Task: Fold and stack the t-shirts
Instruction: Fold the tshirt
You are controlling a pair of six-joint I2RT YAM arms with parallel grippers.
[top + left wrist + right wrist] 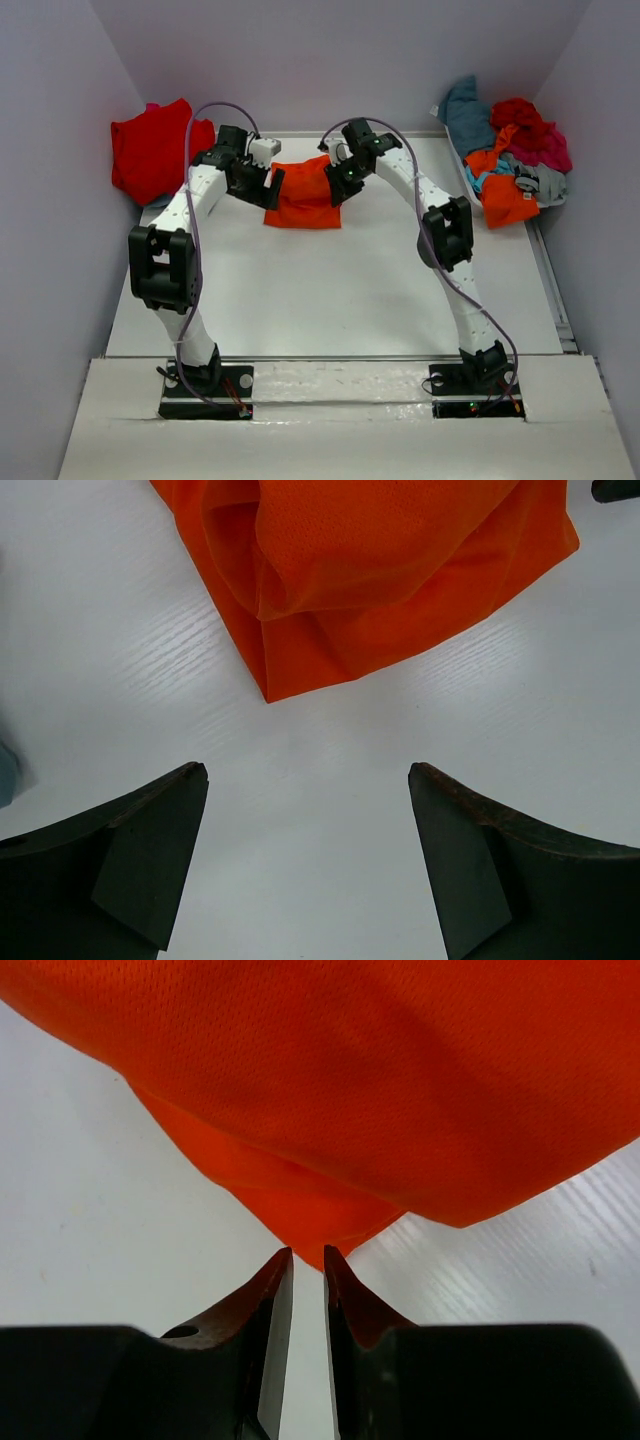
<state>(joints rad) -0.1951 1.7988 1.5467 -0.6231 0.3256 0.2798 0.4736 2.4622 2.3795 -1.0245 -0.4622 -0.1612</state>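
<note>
A bright orange t-shirt (305, 195) lies folded on the white table (330, 290) between my two grippers. In the left wrist view, one corner of the shirt (380, 570) points toward my left gripper (308, 770), which is wide open and empty over bare table just short of it (262, 185). My right gripper (308, 1252) is nearly closed, and its tips are empty just above the orange shirt's (350, 1090) near corner. It sits at the shirt's right edge (342, 180). A red t-shirt (150, 150) lies at the far left.
A heap of teal, red, magenta, orange and grey shirts (515, 155) is piled at the far right of the table. White walls close in the left, back and right sides. A metal rail (550, 270) runs along the table's right edge.
</note>
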